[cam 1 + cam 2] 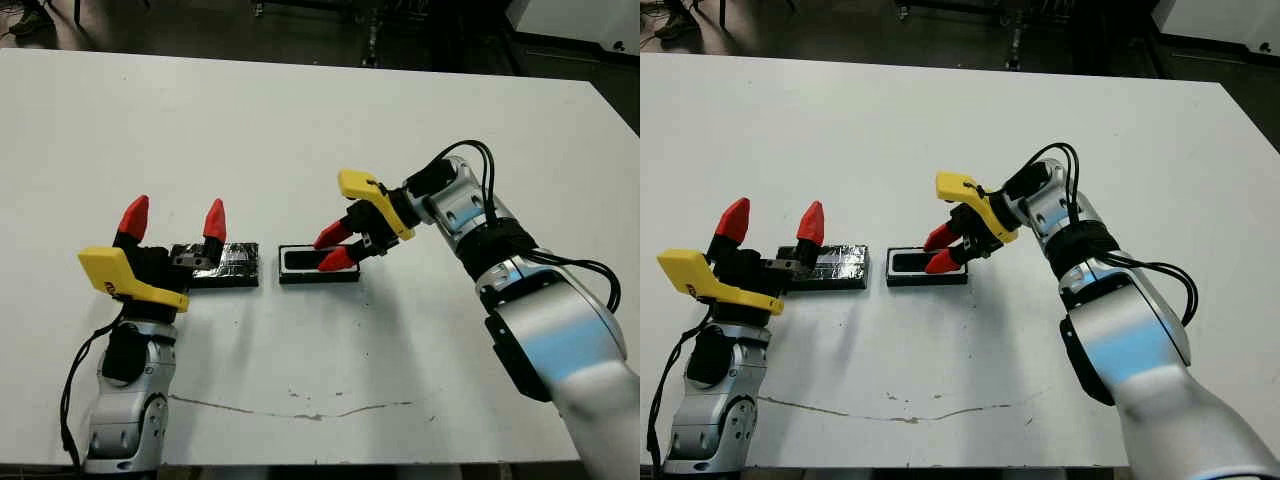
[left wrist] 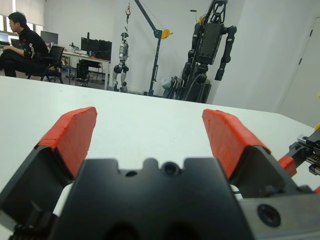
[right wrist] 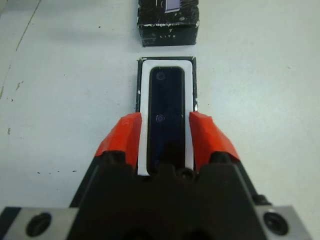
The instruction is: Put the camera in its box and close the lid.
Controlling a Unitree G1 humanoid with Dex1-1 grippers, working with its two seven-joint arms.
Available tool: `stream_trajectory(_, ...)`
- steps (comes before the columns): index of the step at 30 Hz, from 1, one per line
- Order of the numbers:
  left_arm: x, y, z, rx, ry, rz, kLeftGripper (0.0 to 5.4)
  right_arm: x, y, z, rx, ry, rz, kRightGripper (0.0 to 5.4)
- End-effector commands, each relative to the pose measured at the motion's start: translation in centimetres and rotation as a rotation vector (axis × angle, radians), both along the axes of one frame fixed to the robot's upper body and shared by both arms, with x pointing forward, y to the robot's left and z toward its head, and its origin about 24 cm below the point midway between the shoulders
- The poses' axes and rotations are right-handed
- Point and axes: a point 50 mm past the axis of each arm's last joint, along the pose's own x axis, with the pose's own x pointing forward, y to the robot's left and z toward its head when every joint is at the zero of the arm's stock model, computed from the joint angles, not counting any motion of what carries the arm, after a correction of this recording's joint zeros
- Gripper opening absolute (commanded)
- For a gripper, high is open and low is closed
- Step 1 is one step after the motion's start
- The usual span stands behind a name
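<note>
Camera (image 3: 168,117) lying in the white-lined box (image 3: 143,85), right gripper (image 3: 167,137) over it.

The right arm reaches in from the robot's right, wrist bent down, its red fingers (image 3: 125,137) parted, one on each side of the camera and gripping nothing. The glossy lid (image 1: 225,263) lies just left of the box, beside the left gripper (image 1: 174,222), which points forward, roughly level, with fingers spread and empty. White table (image 1: 300,130); beyond it a person sits at a desk.

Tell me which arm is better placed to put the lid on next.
Left, probably. The left pincer is open, empty and right at the lid, which lies beside the box. The right pincer is open astride the camera, which lies in the box.
</note>
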Motion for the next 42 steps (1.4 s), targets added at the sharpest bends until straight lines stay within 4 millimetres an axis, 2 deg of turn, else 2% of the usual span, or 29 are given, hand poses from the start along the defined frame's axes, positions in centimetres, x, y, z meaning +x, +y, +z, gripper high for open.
stream_trajectory(1,-0.1,0.0,-0.4,0.001,0.016,0.003,5.4,0.1,-1.1,-0.4,-0.032,0.011,-0.038,3.05)
stream_trajectory(16,-0.1,-0.1,-0.5,-0.008,0.019,0.0,5.4,0.4,-1.2,0.2,-0.015,0.01,-0.07,5.37)
stream_trajectory(20,-0.1,-0.1,-0.5,-0.004,0.018,0.0,5.4,1.1,-1.7,1.7,0.016,-0.036,-0.121,5.37)
stream_trajectory(26,-0.1,0.0,-0.5,-0.002,0.019,0.002,5.4,1.8,-3.3,4.8,0.177,-0.054,-0.233,5.37)
stream_trajectory(31,-0.2,0.0,-0.5,-0.003,0.019,0.004,5.4,1.8,-4.8,6.8,0.327,-0.078,-0.288,4.9)
stream_trajectory(34,-0.2,0.1,-0.4,0.013,0.016,0.011,5.4,1.5,-5.5,7.1,0.424,-0.142,-0.344,4.42)
stream_trajectory(39,-0.2,0.4,-0.2,0.024,0.014,0.011,5.4,-0.3,-6.6,6.6,0.481,-0.345,-0.565,3.58)
stream_trajectory(42,-0.1,0.7,0.1,0.053,0.003,0.013,5.4,-1.7,-7.4,5.8,0.508,-0.387,-0.737,3.11)
